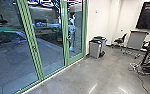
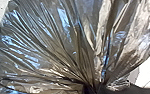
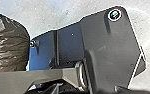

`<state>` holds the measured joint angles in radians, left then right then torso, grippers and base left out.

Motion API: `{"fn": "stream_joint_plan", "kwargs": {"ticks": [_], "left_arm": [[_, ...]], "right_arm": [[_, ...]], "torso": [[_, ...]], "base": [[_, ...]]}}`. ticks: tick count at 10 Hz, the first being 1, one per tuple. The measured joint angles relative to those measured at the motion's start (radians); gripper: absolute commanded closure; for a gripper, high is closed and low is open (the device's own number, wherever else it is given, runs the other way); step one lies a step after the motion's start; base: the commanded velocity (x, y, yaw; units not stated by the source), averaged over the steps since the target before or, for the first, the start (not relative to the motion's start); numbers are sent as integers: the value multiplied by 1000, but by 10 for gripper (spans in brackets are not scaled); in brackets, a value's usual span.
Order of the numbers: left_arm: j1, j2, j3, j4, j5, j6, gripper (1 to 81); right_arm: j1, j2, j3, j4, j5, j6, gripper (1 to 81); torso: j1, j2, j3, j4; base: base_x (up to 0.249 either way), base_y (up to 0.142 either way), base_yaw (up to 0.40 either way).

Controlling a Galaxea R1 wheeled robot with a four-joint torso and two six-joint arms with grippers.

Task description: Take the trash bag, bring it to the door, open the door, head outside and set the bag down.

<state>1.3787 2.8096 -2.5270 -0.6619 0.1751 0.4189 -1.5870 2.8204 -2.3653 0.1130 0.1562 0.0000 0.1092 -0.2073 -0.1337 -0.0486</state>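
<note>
Dark, shiny plastic of the trash bag [image 2: 51, 42] is bunched into tight folds in the left wrist view, and my left gripper [image 2: 91, 90] is shut on the gathered neck. The rounded side of the same trash bag [image 3: 8, 42] hangs beside the robot's base in the right wrist view, above a pale floor. In the head view, a glass door [image 1: 65, 37] with a green frame stands closed, part of a glazed wall on the left. Darker paved ground lies behind the glass.
Grey bins [image 1: 95, 47] stand against the white wall just right of the glazing. Farther right are an office chair [image 1: 119, 40], a grey wheeled board [image 1: 134, 42], a wall screen [image 1: 149, 16] and a cable [image 1: 141, 81] on the concrete floor.
</note>
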Motion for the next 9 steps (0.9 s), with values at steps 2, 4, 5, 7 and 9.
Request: {"fn": "stream_joint_plan", "kwargs": {"ticks": [2, 4, 5, 7, 9], "left_arm": [[0, 0, 0, 0, 0, 0, 811], [0, 2, 0, 0, 0, 0, 811], [0, 3, 0, 0, 0, 0, 811], [3, 5, 0, 0, 1, 0, 811], [0, 2, 0, 0, 0, 0, 811]], "right_arm": [[0, 0, 0, 0, 0, 0, 10], [0, -1, 0, 0, 0, 0, 10], [0, -1, 0, 0, 0, 0, 10], [-1, 0, -5, 0, 0, 0, 10], [-3, 2, -5, 0, -1, 0, 10]], "torso": [[0, 0, 0, 0], [0, 0, 0, 0], [0, 0, 0, 0], [0, 0, 0, 0], [0, 0, 0, 0]], "base": [[150, -66, 0], [154, -31, 0], [155, 0, 0], [154, 0, 0], [154, 0, 0]]}}
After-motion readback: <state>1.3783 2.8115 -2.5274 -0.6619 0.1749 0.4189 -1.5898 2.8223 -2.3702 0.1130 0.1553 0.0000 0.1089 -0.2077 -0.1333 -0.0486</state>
